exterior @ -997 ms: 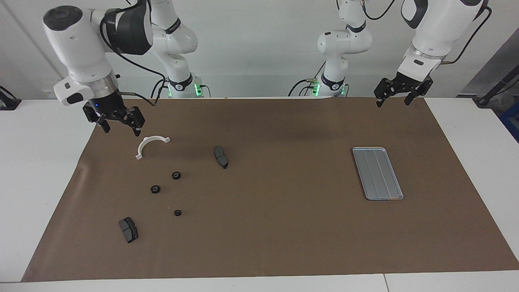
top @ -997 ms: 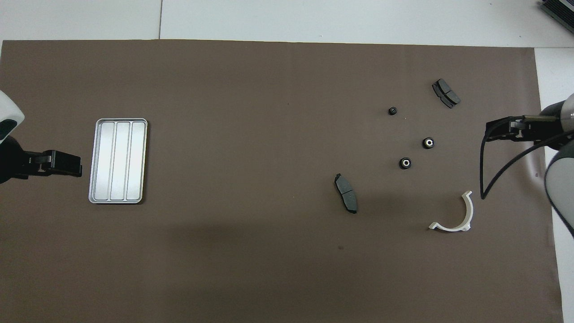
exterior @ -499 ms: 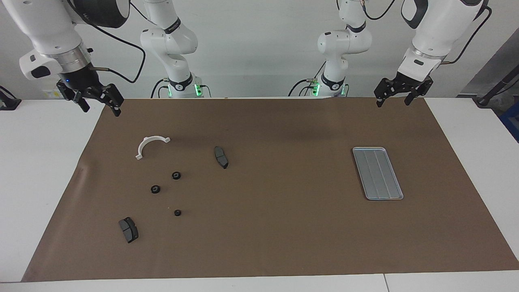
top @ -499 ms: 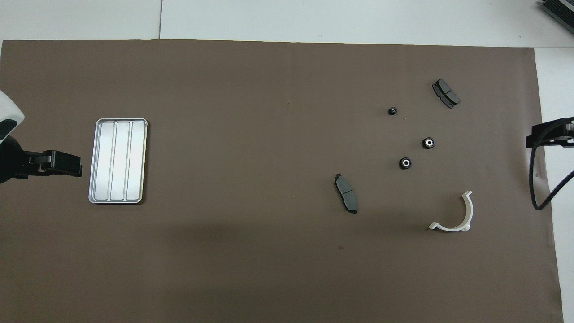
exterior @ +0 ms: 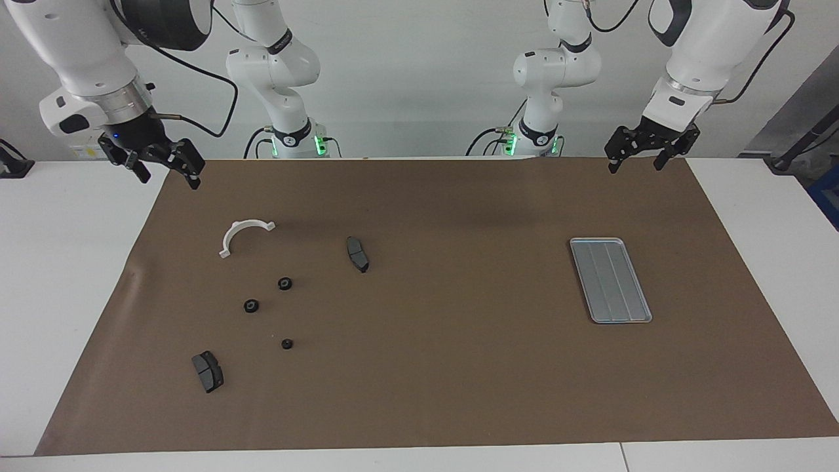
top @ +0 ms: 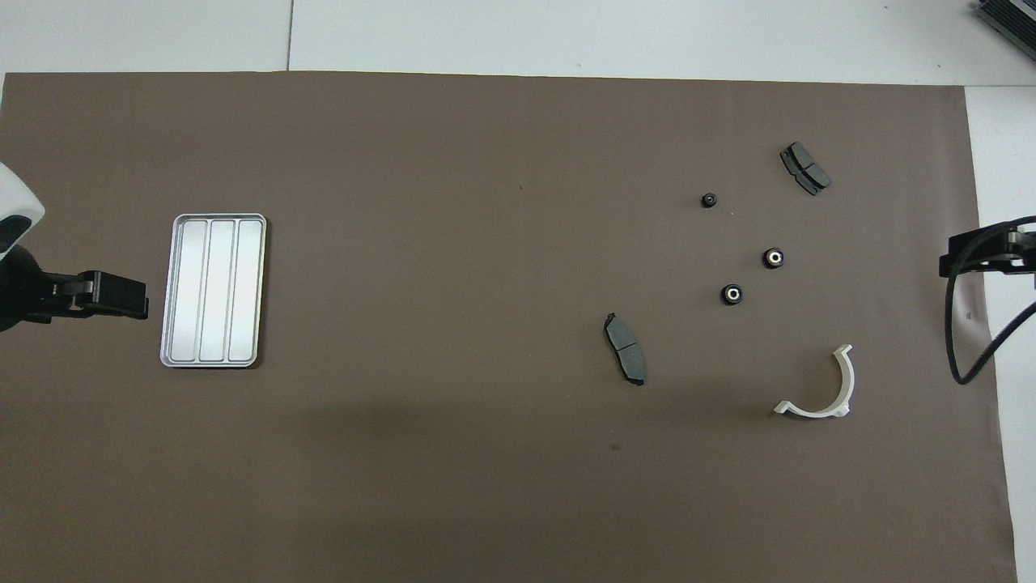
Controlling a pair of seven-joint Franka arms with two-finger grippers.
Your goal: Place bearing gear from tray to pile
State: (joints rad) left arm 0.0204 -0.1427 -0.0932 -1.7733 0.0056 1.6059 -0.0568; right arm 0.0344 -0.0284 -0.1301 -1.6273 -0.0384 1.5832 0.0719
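Observation:
The silver tray lies empty toward the left arm's end of the mat; it also shows in the overhead view. Three small black bearing gears lie in the pile at the right arm's end, among a white half-ring bracket and two dark brake pads. My right gripper is open and empty, raised over the mat's corner by the robots. My left gripper is open and empty, raised over the mat's edge by the robots, and waits.
A brown mat covers the white table. In the overhead view the gears, the bracket and the pads lie scattered at the right arm's end. The right arm's black cable hangs over the mat's edge.
My right gripper has risen a little and drawn back slightly at the mat's corner by the robots. The left arm and all parts have not moved.

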